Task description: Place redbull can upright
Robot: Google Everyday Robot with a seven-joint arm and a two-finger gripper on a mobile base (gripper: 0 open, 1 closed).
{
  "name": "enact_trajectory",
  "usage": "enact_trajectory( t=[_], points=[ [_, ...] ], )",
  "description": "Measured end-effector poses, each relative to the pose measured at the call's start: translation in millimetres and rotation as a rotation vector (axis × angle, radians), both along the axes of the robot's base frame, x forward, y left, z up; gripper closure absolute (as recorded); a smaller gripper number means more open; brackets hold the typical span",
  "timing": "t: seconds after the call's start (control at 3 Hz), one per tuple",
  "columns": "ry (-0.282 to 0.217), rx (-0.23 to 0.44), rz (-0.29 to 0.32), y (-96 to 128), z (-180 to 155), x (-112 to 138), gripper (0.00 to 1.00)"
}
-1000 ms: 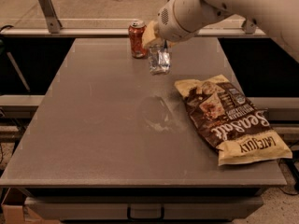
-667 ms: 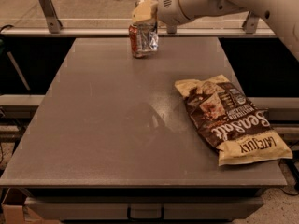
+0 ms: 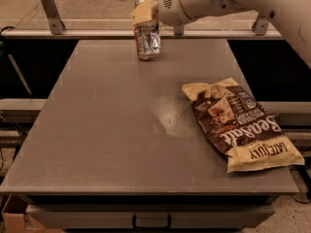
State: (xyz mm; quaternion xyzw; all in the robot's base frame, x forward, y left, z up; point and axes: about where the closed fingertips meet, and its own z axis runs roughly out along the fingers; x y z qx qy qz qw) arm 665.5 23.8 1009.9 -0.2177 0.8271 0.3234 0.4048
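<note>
While I watch from the one camera, the gripper (image 3: 145, 12) sits at the far edge of the scene, a little left of centre, right over the top of the redbull can (image 3: 147, 42); it is still clamped on the can. That can appears to hang upright beneath it, silver body vertical, base seemingly still above the surface (image 3: 112, 130). My read is that the standing-up is not done yet, and what's left is to set the can down on its base, let go and lift the gripper straight away without tipping it. The white arm (image 3: 233, 1) reaches in from the far right. On the right side of the grey surface lies a brown and cream chip bag (image 3: 238, 125), well apart from the can. Beyond the far edge runs a metal rail (image 3: 51, 8), and a drawer handle (image 3: 151, 221) shows below the near edge
</note>
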Motion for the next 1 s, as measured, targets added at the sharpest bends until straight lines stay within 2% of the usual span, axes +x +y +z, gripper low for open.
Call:
enact_trajectory(
  t=[0.33,0.67,1.0],
  points=[
    [-0.1,0.033,0.013,9,14,4,1.0],
    [-0.267,0.08,0.049,33,21,8,1.0],
    [-0.439,0.083,0.094,59,25,20,1.0]
  ],
)
